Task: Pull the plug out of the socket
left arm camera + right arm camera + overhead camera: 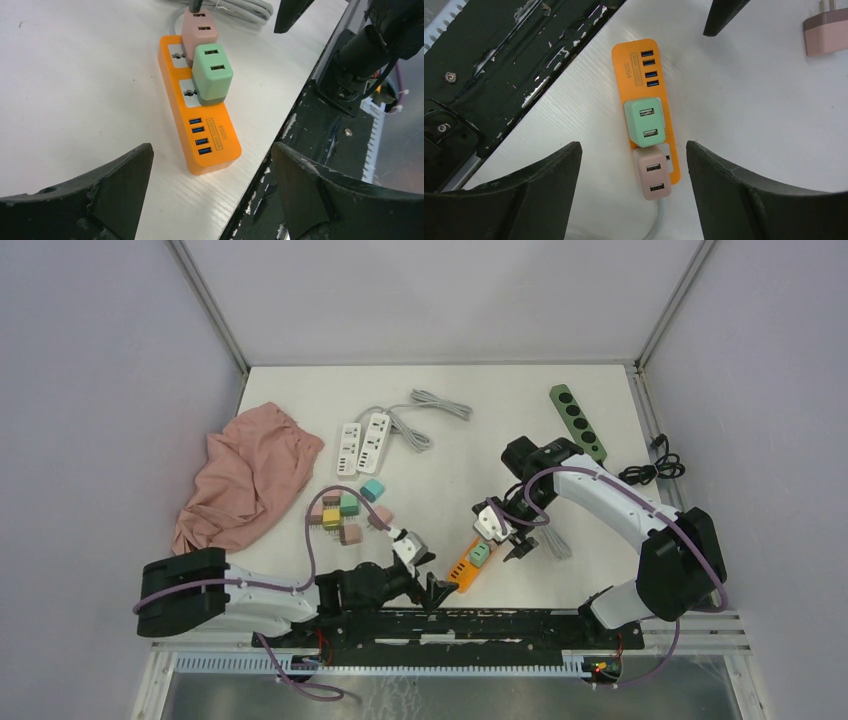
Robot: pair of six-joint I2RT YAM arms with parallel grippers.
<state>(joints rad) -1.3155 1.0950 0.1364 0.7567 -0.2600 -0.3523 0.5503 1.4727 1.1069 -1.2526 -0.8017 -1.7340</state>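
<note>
Poised with right claw (633, 146) spread, empty, above green plug (644, 122) seated in orange strip (463, 565) on surface (450, 470), lower centre of top view, likely to straddle it, left claw (211, 150) agape at strip's end, probably for bracing.

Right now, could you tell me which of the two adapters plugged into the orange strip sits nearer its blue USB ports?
The mint-green adapter: it sits beside the USB ports, while the pink adapter is beyond it, at the strip's other end.
</note>
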